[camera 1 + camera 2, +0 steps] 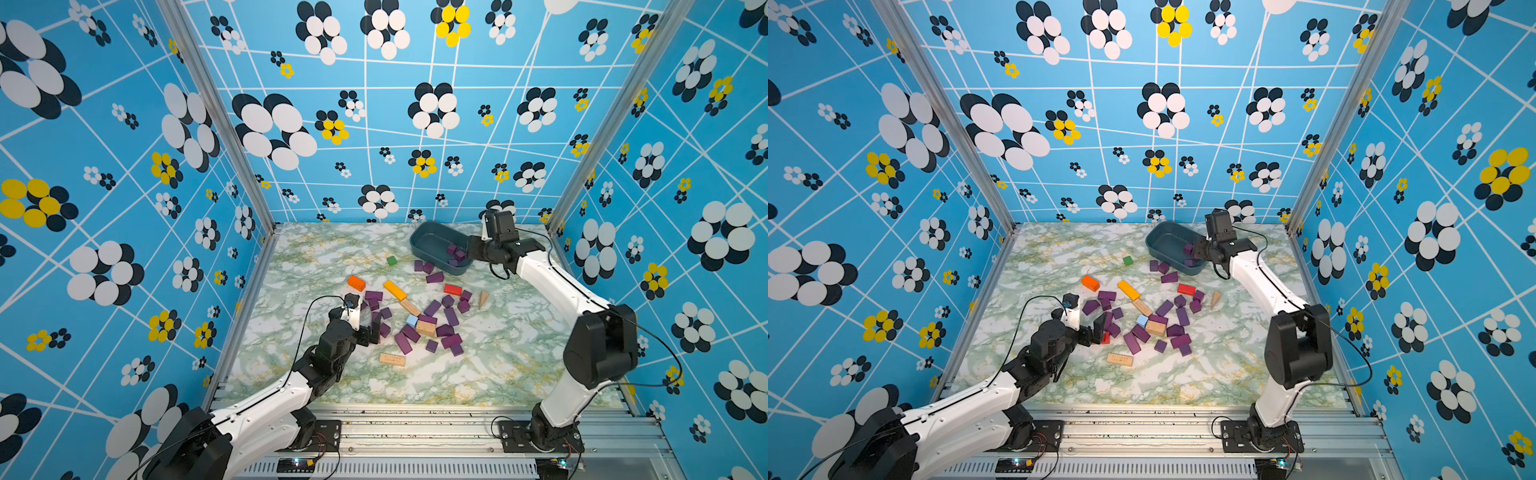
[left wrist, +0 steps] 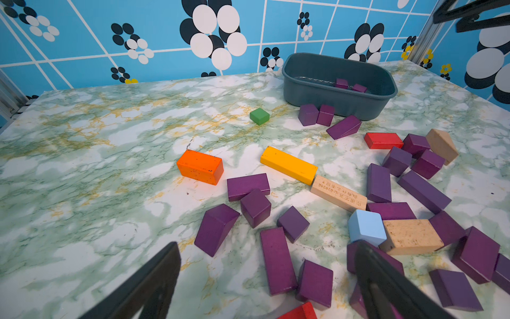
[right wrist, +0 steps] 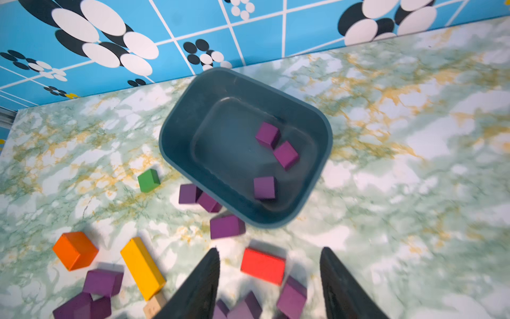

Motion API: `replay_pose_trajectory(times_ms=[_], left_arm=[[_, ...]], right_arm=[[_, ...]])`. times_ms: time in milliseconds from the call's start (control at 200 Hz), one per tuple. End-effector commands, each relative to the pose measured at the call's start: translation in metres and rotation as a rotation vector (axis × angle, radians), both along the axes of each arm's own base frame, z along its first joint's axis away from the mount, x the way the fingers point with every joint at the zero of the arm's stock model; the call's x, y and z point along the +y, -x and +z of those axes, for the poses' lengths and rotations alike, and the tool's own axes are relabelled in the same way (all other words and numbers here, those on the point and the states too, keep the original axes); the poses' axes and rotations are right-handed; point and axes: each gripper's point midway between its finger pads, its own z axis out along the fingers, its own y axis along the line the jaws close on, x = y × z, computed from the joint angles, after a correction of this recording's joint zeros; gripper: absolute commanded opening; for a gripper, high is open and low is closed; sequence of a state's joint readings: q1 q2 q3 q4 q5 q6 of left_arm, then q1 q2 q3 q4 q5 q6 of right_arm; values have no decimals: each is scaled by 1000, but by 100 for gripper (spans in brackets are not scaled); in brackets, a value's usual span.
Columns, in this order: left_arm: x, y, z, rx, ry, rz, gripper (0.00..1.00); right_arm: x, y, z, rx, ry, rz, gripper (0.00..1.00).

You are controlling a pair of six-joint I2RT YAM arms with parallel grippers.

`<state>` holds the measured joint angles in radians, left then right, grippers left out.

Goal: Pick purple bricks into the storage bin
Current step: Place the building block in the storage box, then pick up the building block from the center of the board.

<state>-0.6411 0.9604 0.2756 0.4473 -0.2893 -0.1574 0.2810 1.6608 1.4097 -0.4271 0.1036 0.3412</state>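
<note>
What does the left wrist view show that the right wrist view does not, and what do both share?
Only left wrist: a light blue block and a plain tan block beside it. Only right wrist: the storage bin's whole floor, with three purple bricks inside. Both: the bin, green cube, orange block, yellow bar and red block.

You are looking at a robot lab cell: the left arm (image 1: 266, 409) and the right arm (image 1: 557, 291) stand bolted to an aluminium rail (image 1: 415, 420), bare aluminium posts (image 1: 216, 112) frame blue printed walls (image 1: 415, 124) (flowers in black, white and yellow), the tabletop (image 1: 316, 257) wears marble-print film, and a small circuit board (image 1: 297, 462) sits exposed in front.
</note>
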Motion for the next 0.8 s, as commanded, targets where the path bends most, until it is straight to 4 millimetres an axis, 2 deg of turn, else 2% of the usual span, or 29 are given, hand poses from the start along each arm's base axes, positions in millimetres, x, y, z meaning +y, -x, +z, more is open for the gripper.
replay_pose_trajectory(times_ms=[0, 100, 200, 275, 390, 540, 655, 795], left_arm=[[7, -1, -3, 6, -13, 24, 100], [9, -2, -4, 7, -21, 36, 100], [11, -2, -3, 12, -24, 50, 99], [15, -2, -2, 18, -20, 71, 99], [24, -1, -3, 45, 15, 132, 100], [32, 4, -14, 140, 28, 188, 99], [40, 8, -25, 203, -7, 225, 100], [38, 7, -29, 258, -61, 187, 100]], right_arm=[[-15, 27, 0, -24, 38, -7, 67], [-20, 54, 2, -57, 53, 32, 78], [-19, 78, 2, -82, 79, 117, 84], [-24, 94, -1, -98, 94, 130, 99], [-29, 112, -6, -149, 45, 106, 99], [-16, 132, -18, -177, -89, 139, 99], [-13, 142, -29, -161, -123, 149, 99], [-14, 153, -45, -134, -159, 136, 99]])
